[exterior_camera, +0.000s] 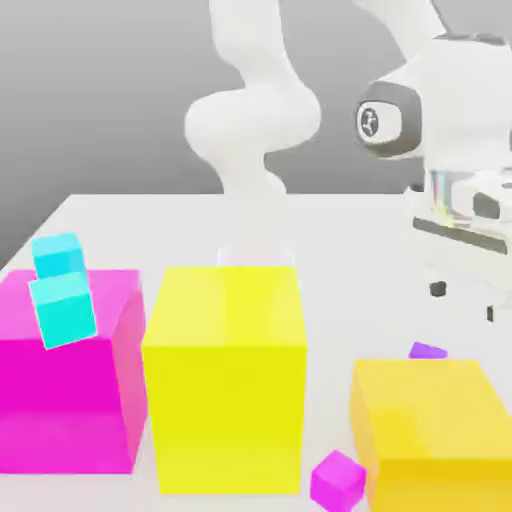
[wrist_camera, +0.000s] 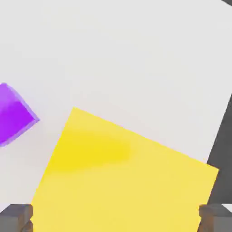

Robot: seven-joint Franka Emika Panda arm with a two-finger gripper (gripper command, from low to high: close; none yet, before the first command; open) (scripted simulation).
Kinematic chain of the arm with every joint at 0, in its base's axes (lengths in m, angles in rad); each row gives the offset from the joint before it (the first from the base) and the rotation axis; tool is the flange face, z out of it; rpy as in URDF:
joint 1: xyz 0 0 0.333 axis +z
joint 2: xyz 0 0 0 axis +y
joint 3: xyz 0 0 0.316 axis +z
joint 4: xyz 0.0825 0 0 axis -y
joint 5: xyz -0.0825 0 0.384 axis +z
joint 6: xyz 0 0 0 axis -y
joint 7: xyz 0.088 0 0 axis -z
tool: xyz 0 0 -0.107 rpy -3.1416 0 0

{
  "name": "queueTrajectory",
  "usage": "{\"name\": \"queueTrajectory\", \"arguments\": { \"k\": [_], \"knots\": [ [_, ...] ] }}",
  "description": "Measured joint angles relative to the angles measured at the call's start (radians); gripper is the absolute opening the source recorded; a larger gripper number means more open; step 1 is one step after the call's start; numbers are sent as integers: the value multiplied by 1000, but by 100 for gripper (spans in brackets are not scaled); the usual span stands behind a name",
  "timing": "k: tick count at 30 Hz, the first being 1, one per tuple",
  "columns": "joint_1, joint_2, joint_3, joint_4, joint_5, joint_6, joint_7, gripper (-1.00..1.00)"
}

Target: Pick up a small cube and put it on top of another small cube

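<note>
The small cube (exterior_camera: 427,351) is deep violet-purple and lies on the white table just behind the orange-yellow block (exterior_camera: 432,430), which hides its lower part. In the hand view the small cube (wrist_camera: 13,113) sits beside a corner of that block (wrist_camera: 122,176). My gripper (exterior_camera: 464,301) hangs above the table at the exterior view's right, a little above and to the right of the purple cube. It is open, its dark fingertips (wrist_camera: 16,217) are wide apart, and nothing is held between them.
A lighter pink-magenta small cube (exterior_camera: 337,478) lies at the front between the big yellow block (exterior_camera: 225,375) and the orange-yellow one. A large magenta block (exterior_camera: 65,375) stands at the left with two cyan small cubes (exterior_camera: 62,310) at it. The arm's base rises behind the yellow block.
</note>
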Motion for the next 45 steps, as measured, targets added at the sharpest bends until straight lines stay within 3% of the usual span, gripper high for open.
{"name": "queueTrajectory", "arguments": {
  "k": [7, 14, 15, 22, 30, 39, 45],
  "knots": [
    [100, 133, 41, -82, 14, 87, -315, 0],
    [89, 369, 59, -56, 29, 276, -372, 0],
    [87, 397, 62, -51, 31, 299, -373, -100],
    [86, 399, 63, -50, 32, 299, -375, -100],
    [91, 171, 56, -92, 27, 70, -342, -100],
    [92, 211, 56, -76, 131, -315, -106, -100],
    [82, 280, 24, 5, 192, -571, 155, -100]
  ]
}}
